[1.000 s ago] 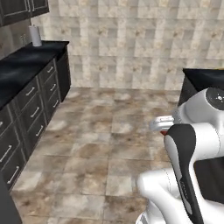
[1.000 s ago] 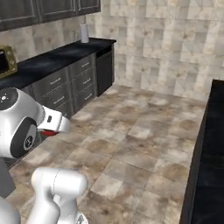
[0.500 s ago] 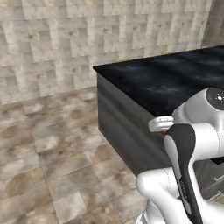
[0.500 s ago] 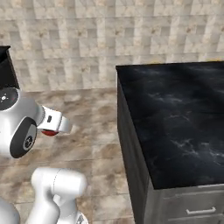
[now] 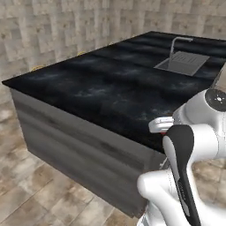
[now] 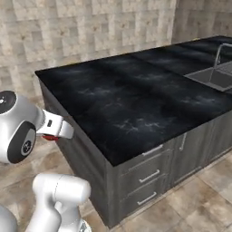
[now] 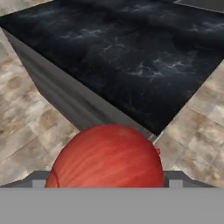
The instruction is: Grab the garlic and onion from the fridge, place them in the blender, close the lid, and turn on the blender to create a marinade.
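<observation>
Red onion: the onion point(image 7: 107, 157) fills the low centre of your hand view, glossy red skin w/ fine pale streaks; a sliver of red also peeks under the wrist in the right base view.
Jaws: fingertips are hidden behind the bulb, so you can't see them close; judged clamped on the onion, since it sits right at the hand w/ nothing under it.
Gripper: gripper point(image 6: 53, 136) tucked close to the arm's body, beside the near end of the island.
Where it is: held over the tan stone floor tiles point(image 7: 26, 127), just off the corner of the black marbled island counter point(image 5: 101, 95).
Handling: prob. firm, round, fairly light; smooth papery skin may be slippery, so it could roll or twist in a two-finger pinch. Best hold is across the widest part, at the middle; you seem to have roughly that.
Surroundings: steel sink point(image 5: 182, 62) w/ a tall faucet point(image 5: 176, 43) set in the far end of the counter; grey drawers point(image 6: 147, 174) w/ bar pulls on the island's side; tiled beige wall point(image 6: 86, 27) behind.
Task stage: onion in transit, judged; blender still to be reached, lid and knob steps not yet done.
Writing: no brands, labels or legible text anywhere.
</observation>
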### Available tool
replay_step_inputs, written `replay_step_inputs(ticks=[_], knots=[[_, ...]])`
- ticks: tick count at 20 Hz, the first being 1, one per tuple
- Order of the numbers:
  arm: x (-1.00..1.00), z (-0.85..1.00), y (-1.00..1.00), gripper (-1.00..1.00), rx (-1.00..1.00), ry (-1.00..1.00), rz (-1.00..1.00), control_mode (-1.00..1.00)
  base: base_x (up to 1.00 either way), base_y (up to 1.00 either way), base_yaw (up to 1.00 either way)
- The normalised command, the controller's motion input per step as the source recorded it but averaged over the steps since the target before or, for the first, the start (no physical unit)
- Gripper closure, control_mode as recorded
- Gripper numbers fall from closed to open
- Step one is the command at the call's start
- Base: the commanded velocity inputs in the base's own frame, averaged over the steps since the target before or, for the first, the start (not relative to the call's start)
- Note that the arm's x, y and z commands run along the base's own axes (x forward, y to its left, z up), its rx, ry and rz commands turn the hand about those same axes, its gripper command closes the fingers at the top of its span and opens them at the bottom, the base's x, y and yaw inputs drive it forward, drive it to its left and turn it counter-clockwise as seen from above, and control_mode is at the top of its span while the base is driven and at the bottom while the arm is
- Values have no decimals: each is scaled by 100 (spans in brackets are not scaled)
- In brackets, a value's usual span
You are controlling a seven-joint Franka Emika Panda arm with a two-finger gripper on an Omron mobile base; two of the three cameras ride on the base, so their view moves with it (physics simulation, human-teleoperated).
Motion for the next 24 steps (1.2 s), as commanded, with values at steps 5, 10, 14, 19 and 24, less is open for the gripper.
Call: replay_step_inputs(ticks=[5,10,14,19,24], knots=[[0,0,0,100,0,0,0,100,8,-100,-40],[0,0,0,100,0,0,0,100,27,-100,-35],[0,0,0,100,0,0,0,100,22,-64,-66],[0,0,0,100,0,0,0,100,14,-30,-80],[0,0,0,100,0,0,0,100,32,-9,-77]])
